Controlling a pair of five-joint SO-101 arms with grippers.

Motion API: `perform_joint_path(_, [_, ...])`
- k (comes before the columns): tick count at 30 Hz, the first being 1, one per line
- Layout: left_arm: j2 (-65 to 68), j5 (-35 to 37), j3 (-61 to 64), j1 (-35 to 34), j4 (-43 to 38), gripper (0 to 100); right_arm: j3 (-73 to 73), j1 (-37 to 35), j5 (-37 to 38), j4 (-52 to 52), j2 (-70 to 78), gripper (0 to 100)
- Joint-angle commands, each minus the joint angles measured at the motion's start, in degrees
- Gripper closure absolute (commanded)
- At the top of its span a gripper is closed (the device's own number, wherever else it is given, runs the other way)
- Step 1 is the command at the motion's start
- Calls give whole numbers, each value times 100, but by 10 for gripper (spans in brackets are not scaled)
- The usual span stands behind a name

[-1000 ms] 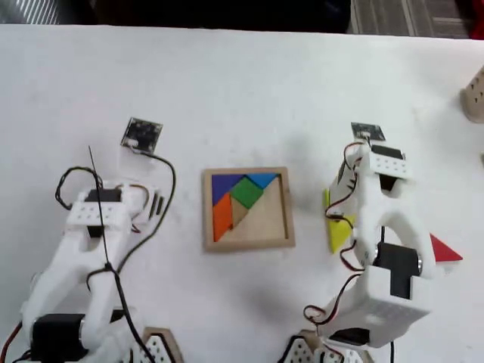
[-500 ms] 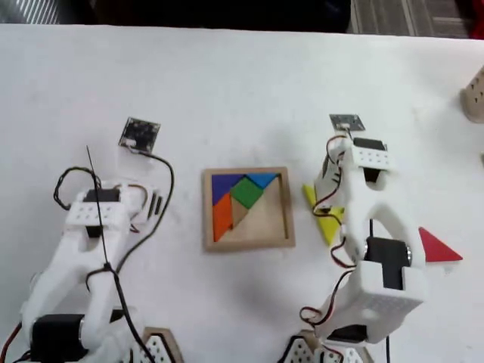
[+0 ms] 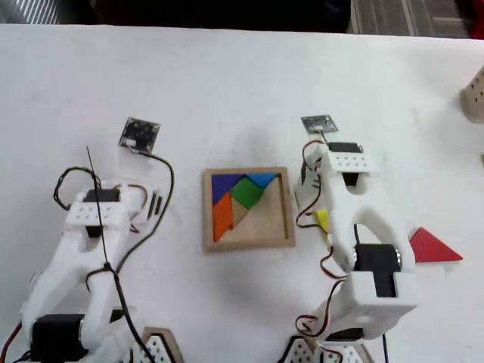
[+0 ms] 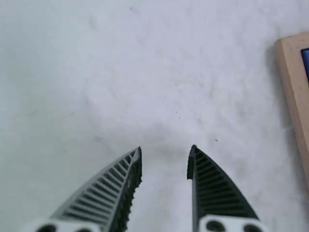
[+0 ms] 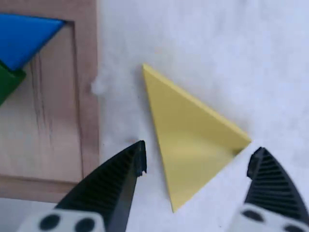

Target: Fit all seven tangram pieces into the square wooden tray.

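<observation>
The square wooden tray [image 3: 286, 208] lies mid-table and holds several pieces: purple, blue, green, orange and a wood-coloured one. Its right and lower parts are bare wood. A yellow triangle [image 5: 190, 138] lies flat just beside the tray's right wall [image 5: 88, 96], mostly hidden under the right arm in the high view, where a yellow corner [image 3: 321, 219] peeks out. My right gripper [image 5: 195, 162] is open, its fingers straddling the triangle without gripping it. A red triangle [image 3: 431, 247] lies further right. My left gripper [image 4: 164, 166] is open over bare table, left of the tray [image 4: 289, 92].
Both white arms rise from bases at the table's front edge. A small dark circuit board [image 3: 141, 134] lies left of the tray, with loose black wires around the left arm. A wooden object [image 3: 474, 94] stands at the far right edge.
The right arm has swung left toward the tray, pushing the yellow triangle with it, close to the tray's right wall. The red triangle shows more. The left arm has kept still.
</observation>
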Motion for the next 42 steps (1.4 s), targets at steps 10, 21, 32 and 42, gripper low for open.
perform_joint_path(10, [-207,-53,-26,-57,-105,831,-985,321,510,611,787,707])
perform_joint_path(21, [-207,-53,-26,-57,-114,831,-993,831,519,585,778,933])
perform_joint_path(32, [-207,-53,-26,-57,-114,831,-1292,980,510,1095,418,961])
perform_joint_path(42, [-207,-53,-26,-57,-114,831,-1284,963,466,1684,-1209,800])
